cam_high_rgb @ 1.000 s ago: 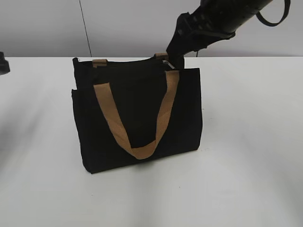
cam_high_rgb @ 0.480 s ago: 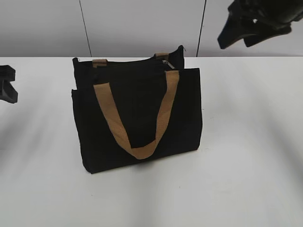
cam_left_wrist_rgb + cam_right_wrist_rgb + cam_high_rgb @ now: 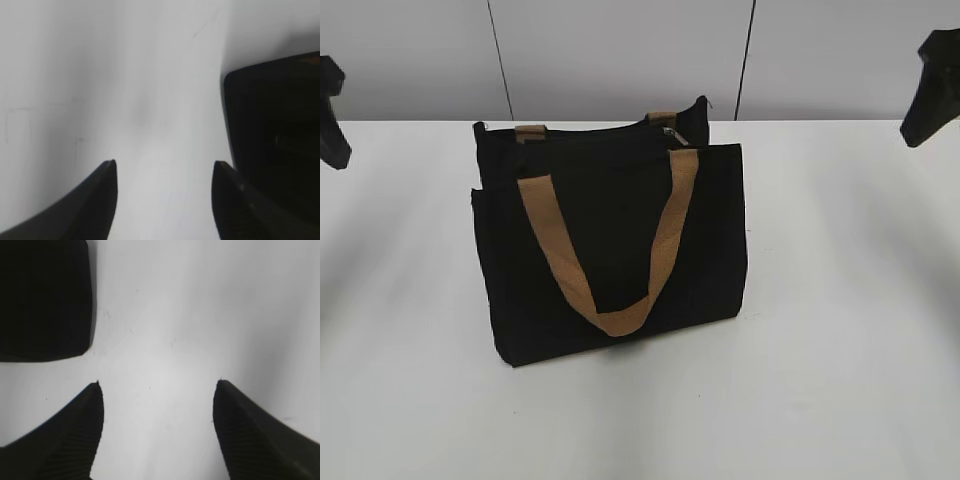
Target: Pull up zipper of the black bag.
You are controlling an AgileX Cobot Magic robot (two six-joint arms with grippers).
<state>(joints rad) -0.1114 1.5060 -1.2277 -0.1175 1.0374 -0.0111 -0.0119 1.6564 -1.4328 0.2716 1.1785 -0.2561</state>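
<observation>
The black bag (image 3: 610, 245) lies flat in the middle of the white table, a tan strap handle (image 3: 610, 250) lying on its front. The zipper runs along its top edge, with the small silvery pull tab (image 3: 670, 132) at the right end. My left gripper (image 3: 162, 167) is open and empty over bare table, with the bag's side (image 3: 275, 140) to its right. My right gripper (image 3: 157, 387) is open and empty, with a bag corner (image 3: 45, 300) at upper left. In the exterior view the left gripper (image 3: 330, 115) shows at the left edge and the right gripper (image 3: 935, 90) at the right edge, both away from the bag.
The white table (image 3: 840, 330) spreads around the bag. A grey panelled wall (image 3: 620, 50) stands behind it.
My right arm has left the zipper pull end and drawn back to the right edge. My left gripper has shifted a little at the left edge. The bag has not moved.
</observation>
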